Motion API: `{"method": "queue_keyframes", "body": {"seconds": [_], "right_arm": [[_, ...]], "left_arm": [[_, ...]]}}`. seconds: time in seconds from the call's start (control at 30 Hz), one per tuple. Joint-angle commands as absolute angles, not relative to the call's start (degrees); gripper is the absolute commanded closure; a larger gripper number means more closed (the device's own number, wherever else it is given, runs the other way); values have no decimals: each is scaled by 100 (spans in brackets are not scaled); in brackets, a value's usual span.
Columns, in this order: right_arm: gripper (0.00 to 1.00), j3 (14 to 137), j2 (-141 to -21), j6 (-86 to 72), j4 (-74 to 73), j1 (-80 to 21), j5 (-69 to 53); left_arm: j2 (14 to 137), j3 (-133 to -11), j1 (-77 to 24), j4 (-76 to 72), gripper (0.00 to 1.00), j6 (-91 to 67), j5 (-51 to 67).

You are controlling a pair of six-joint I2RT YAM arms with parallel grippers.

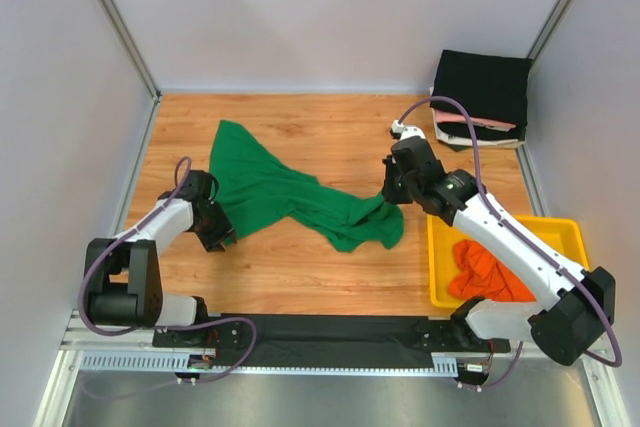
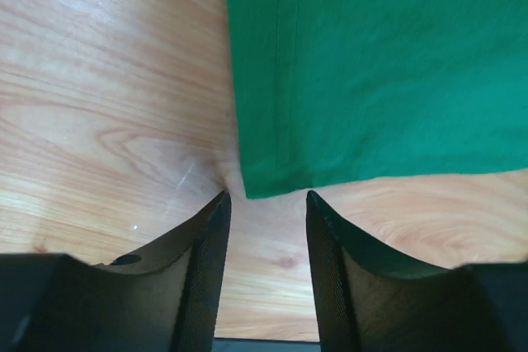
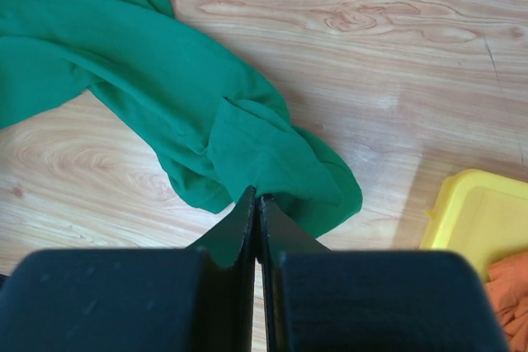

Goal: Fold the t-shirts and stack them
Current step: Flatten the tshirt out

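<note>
A green t-shirt point(image 1: 270, 192) lies crumpled and stretched across the wooden table, from the back left towards the middle right. My left gripper point(image 1: 222, 240) is open and low over the table. Its jaws straddle the shirt's near left corner point(image 2: 272, 179), which lies just ahead of the fingertips point(image 2: 221, 204). My right gripper point(image 1: 392, 192) is shut on a bunched fold of the green t-shirt point(image 3: 247, 146) at its right end, and the fabric runs into the closed tips point(image 3: 258, 197). An orange t-shirt point(image 1: 485, 272) lies crumpled in the yellow bin point(image 1: 500, 222).
A folded stack of dark and pale clothes point(image 1: 482, 87) sits at the back right corner. The yellow bin point(image 3: 474, 212) stands just right of my right gripper. Grey walls with metal posts enclose the table on the left, back and right.
</note>
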State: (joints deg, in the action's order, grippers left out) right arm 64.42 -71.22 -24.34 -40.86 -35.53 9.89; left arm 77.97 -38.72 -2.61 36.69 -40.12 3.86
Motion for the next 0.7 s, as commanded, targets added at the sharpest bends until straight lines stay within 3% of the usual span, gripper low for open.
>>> {"method": "queue_keyframes", "body": {"seconds": [0.0,0.13,0.23,0.27,0.33,0.37,0.5,0.67], "right_arm": [[100,6399,-6908,-2373,-3867,-3533,993],[100,6355,-6829,-2382,-3902,-3533,967],[100,6355,-6768,-2391,-3929,-3533,976],[100,6354,-6759,-2399,-3955,-3533,967],[100,6355,-6698,-2426,-3973,-3533,967],[100,6363,-6671,-2443,-4007,-3525,967],[100,6555,-6435,-2470,-4209,-3533,975],[100,7013,-5846,-2452,-4544,-3533,950]], "left_arm": [[8059,-3911,-290,3164,53,-4183,9],[8130,-3999,-290,3103,53,-4271,-316],[8288,-4148,-290,3076,62,-4280,-360],[8375,-4175,-290,3059,67,-4280,-369],[8402,-4245,-290,3015,85,-4289,-395],[8385,-4271,-290,3015,100,-4272,-404],[7658,-4622,-351,3470,100,-4114,-561],[5762,-5718,-360,4655,100,-3640,-809]]}}
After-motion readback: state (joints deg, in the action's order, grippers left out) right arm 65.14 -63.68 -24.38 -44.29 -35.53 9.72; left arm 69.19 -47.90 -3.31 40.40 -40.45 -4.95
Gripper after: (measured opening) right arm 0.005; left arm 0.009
